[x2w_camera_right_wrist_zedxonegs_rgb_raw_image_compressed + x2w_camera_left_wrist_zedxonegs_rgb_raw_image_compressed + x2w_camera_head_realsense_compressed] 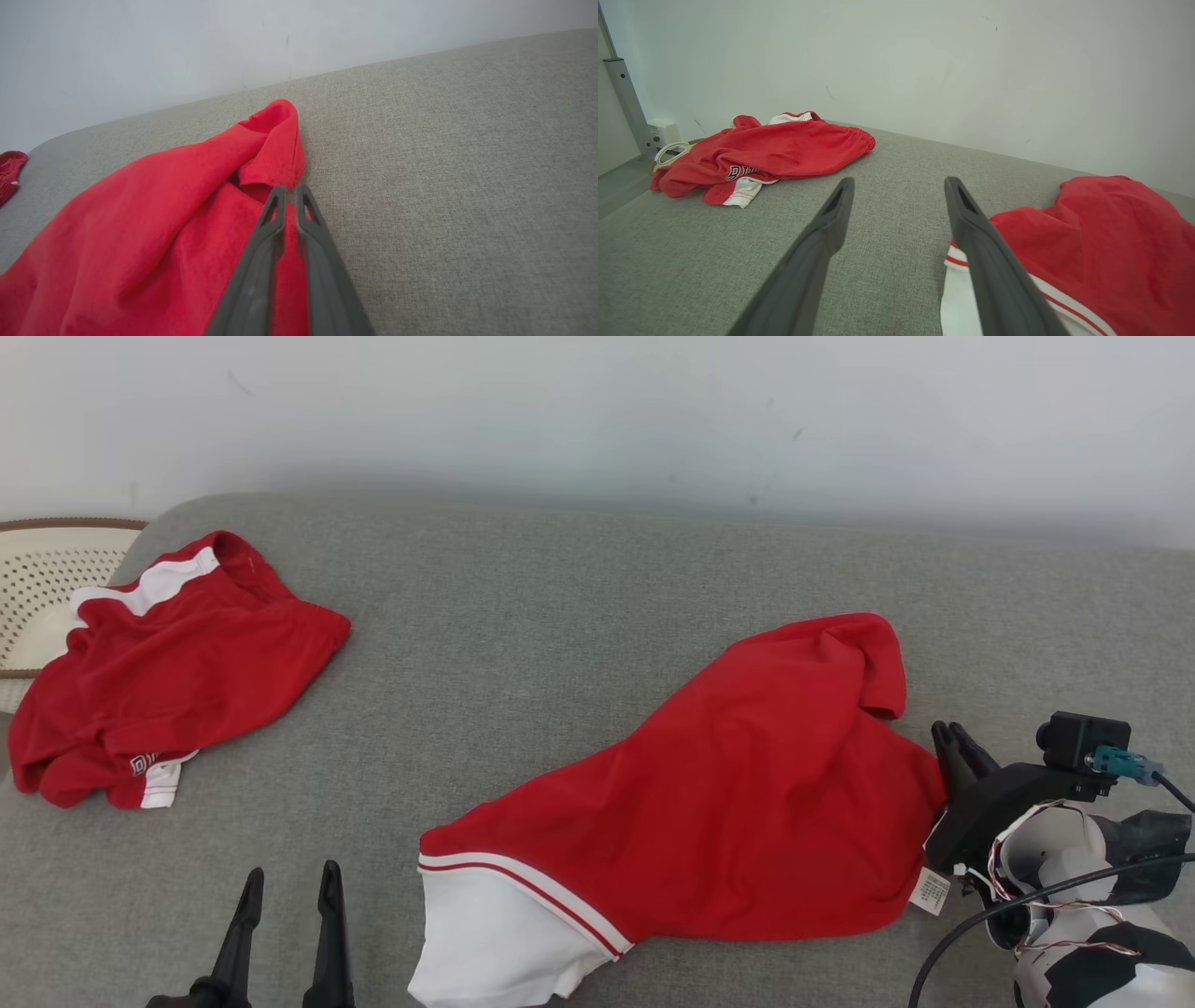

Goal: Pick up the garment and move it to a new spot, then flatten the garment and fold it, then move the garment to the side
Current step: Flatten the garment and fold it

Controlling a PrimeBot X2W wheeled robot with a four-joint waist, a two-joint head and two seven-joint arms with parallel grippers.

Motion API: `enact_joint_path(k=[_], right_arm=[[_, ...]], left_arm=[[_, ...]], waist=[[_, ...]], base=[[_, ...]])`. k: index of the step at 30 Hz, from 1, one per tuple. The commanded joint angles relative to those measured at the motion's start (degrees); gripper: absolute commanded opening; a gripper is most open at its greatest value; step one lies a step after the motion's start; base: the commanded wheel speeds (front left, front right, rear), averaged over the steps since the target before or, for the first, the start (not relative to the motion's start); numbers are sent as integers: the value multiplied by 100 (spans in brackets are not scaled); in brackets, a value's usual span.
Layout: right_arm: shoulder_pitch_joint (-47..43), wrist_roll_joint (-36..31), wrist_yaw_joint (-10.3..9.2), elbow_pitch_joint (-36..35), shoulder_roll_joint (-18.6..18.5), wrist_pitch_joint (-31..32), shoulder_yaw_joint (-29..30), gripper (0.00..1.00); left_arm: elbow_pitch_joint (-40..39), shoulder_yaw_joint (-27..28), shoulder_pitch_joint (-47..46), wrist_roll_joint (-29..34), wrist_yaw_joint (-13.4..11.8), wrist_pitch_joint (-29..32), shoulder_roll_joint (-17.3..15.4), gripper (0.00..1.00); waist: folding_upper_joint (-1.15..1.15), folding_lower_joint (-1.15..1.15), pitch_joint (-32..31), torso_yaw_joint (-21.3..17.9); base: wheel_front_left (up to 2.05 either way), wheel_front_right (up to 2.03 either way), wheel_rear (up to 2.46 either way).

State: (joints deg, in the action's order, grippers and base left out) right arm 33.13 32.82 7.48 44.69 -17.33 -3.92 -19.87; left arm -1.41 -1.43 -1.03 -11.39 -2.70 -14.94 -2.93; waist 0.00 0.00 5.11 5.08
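A wide grey upholstered surface (523, 644) runs across the head view, backed by a pale wall (597, 411). The red garment (747, 803) lies right of centre on it, spread loosely on a diagonal: a broad white band (495, 933) edged with thin red and white stripes sits at its lower left end near the bottom of that view, and its upper right end folds over into a small raised flap. A white label (931, 891) hangs from its lower right edge. The right gripper (950, 733) reaches in from the lower right, and its two dark fingers meet the garment's right edge. In the right wrist view the right gripper (290, 189) has its fingers drawn almost together, with a strip of the red garment (163, 224) visible behind the gap between them just below the folded flap, but it is opening and holds nothing. The left gripper (291, 873) sits at the lower left, fingers pointing up and spread apart, released and touching nothing. In the left wrist view the left gripper (900, 182) hovers above bare grey fabric, with the red garment (1101, 242) and its white band just beside the right-hand finger. Well apart, at the far left of the surface, a second red garment (177, 672) with white panels lies bunched, its edge overlapping a pale woven basket (47, 579).
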Motion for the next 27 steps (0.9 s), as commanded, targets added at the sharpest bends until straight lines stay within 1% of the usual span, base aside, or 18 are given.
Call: enact_joint_path(k=[1,6,11,15,18,20,21,22,25,27], right_arm=[[-48,13,3,2,-22,-1,-40,100],[24,-9,3,34,-106,81,-186,100],[63,209,3,140,-145,563,-301,100],[56,434,3,237,-176,998,-433,100],[109,569,3,323,-116,1232,-552,100],[152,604,3,357,-117,1260,-582,100],[201,613,3,374,-114,1264,-627,22],[232,608,3,377,-106,1239,-693,0],[348,698,3,350,-79,1117,-833,0],[489,752,3,254,-139,901,-852,0]], left_arm=[[24,9,39,-14,-28,-35,3,100],[44,-23,45,-48,-32,-35,3,100],[63,-96,31,-72,-37,-35,3,100],[83,-152,20,-105,-19,-35,3,100],[99,-146,-2,-123,-20,-35,3,100],[103,-144,-12,-122,-18,-35,4,100],[107,-146,-22,-127,-17,-35,4,100],[113,-150,-29,-133,-18,-35,4,100],[144,-158,-29,-144,-24,-35,3,100],[164,-155,-19,-152,-36,-35,4,100]], waist=[[0,0,2,-35],[0,0,-33,-113],[0,0,-55,-115],[0,0,-7,-42],[0,0,30,5],[0,0,42,17],[0,0,54,27],[0,0,62,38],[0,0,47,60],[0,0,25,74]], base=[[0,0,0],[0,0,0],[0,0,0],[0,0,0],[0,0,0],[0,0,0],[0,0,0],[0,0,0],[0,0,0],[0,0,0]])
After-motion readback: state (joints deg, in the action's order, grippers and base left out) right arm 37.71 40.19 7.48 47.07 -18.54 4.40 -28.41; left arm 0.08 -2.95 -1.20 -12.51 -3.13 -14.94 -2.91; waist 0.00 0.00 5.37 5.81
